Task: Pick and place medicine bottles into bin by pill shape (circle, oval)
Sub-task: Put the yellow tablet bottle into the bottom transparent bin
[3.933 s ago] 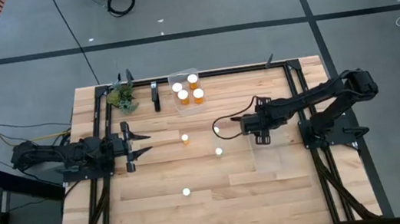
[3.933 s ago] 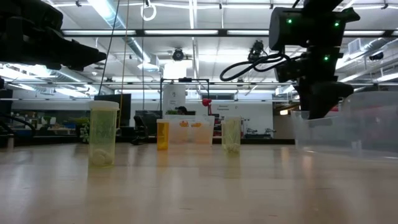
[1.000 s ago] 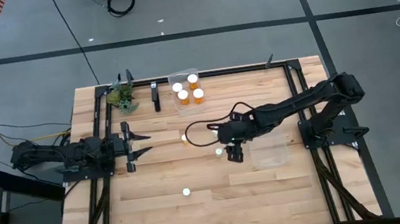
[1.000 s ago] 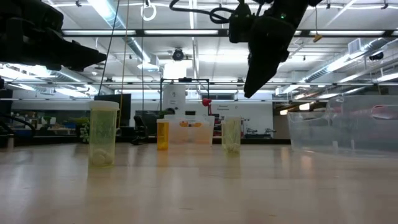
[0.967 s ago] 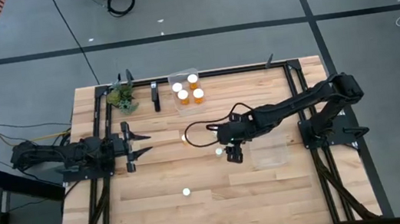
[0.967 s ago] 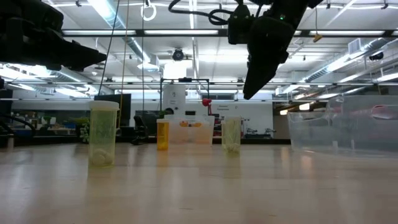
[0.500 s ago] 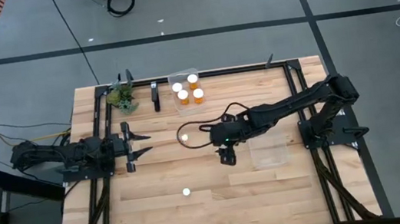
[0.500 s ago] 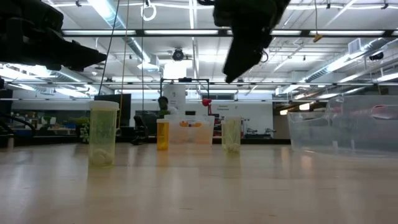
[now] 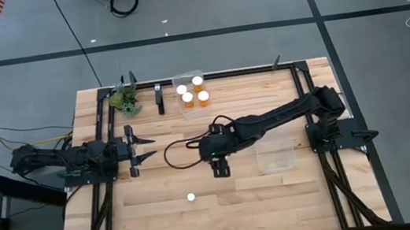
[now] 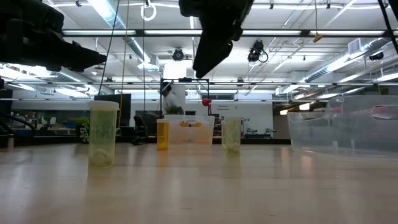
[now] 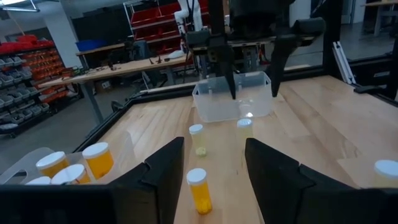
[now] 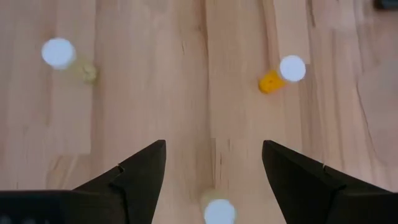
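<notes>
Loose medicine bottles stand upright on their bases on the wooden table: an orange one (image 12: 283, 74) (image 11: 200, 190), a pale one (image 12: 59, 53) (image 9: 190, 197) nearer the front edge, and two pale ones (image 11: 196, 138) (image 11: 244, 130) mid-table. A white cap (image 12: 219, 211) shows just below and ahead of my right gripper (image 12: 213, 144) (image 9: 220, 168), which hangs open above mid-table, slanting down, touching nothing. My left gripper (image 9: 150, 148) (image 11: 211, 146) waits open and level at the table's left side.
A clear bin (image 9: 178, 79) at the far edge holds several orange bottles (image 9: 197, 80). A second clear bin (image 9: 275, 168) (image 10: 345, 124) stands right of centre. A small green plant (image 9: 125, 100) and a black object (image 9: 159, 99) sit at the far left.
My right gripper has travelled toward the table's left edge and risen a little, staying open with nothing between its fingers. The bottles on the table have kept their places.
</notes>
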### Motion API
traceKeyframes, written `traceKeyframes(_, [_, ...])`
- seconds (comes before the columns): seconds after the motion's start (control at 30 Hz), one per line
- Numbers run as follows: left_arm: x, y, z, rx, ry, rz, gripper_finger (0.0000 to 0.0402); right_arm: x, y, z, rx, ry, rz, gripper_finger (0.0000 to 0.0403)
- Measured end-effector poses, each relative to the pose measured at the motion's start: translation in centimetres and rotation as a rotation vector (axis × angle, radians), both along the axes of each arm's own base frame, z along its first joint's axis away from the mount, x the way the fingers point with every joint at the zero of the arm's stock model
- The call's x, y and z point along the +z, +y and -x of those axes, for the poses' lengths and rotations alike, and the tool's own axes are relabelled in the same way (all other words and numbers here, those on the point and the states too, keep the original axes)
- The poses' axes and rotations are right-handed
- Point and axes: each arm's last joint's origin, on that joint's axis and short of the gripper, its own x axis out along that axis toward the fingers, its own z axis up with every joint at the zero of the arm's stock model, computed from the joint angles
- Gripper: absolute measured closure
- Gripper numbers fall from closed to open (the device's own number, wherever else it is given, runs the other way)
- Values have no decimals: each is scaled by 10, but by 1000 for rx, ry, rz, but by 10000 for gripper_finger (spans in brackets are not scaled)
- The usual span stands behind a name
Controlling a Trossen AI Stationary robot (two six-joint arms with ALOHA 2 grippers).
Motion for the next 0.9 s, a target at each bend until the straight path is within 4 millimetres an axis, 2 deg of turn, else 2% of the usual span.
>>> traceKeyframes(0.3, [0, 0, 0, 0, -1, 0, 222, 3, 1, -3, 32, -6, 13, 130])
traceKeyframes(0.57, [0, 0, 0, 0, -1, 0, 225, -9, 0, 0, 56, 30, 26, 130])
traceKeyframes(0.7, [0, 0, 0, 0, 0, 0, 223, -19, 0, 3, 71, 55, 19, 130])
traceKeyframes(0.9, [0, 0, 0, 0, 0, 0, 222, -44, -3, 12, 97, 126, 32, 130])
